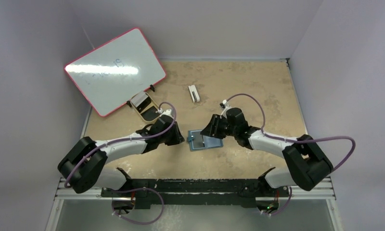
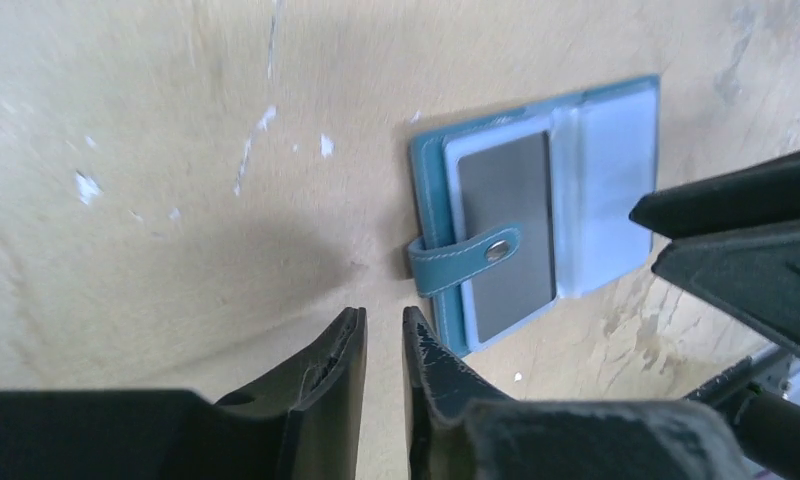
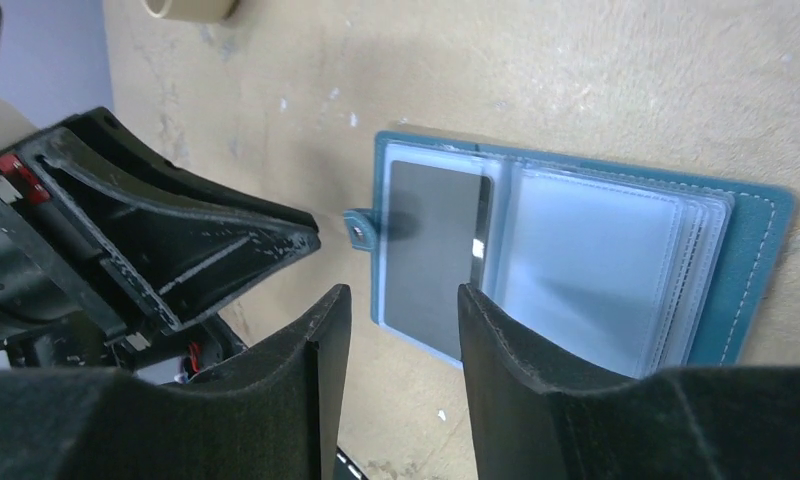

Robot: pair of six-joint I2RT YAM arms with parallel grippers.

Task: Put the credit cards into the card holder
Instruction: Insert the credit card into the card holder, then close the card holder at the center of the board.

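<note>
**A:** From above, where do you stand?

**B:** The wallet (image 1: 211, 143) lies open on the tabletop (image 1: 248, 86), between my two arms. My left jaws sit just off its strap side and my right jaws hang over its other half, I'd guess to stop it folding shut. Behind my left jaws, well apart from the wallet, a tray (image 1: 146, 113) holds something glossy and grey, probably the next card to fetch.

**A:** And from your left wrist?

**B:** My left jaws are parted by only a slit, with nothing in them. Just ahead, a dark card (image 2: 506, 190) lies in the nearer page, with the strap (image 2: 461, 262) sticking up beside it. It looks tucked in, though I can't tell whether it is fully in. There is open room to the left for backing off. The other side is crowded by my right jaws.

**A:** And from your right wrist?

**B:** My right jaws stand open and empty, and the card page shows in the gap beyond their tips. The clear sleeves (image 3: 586, 270) fan out ahead on the right. My left jaws sit close to the strap edge, so swinging either arm inward risks a knock.
</note>
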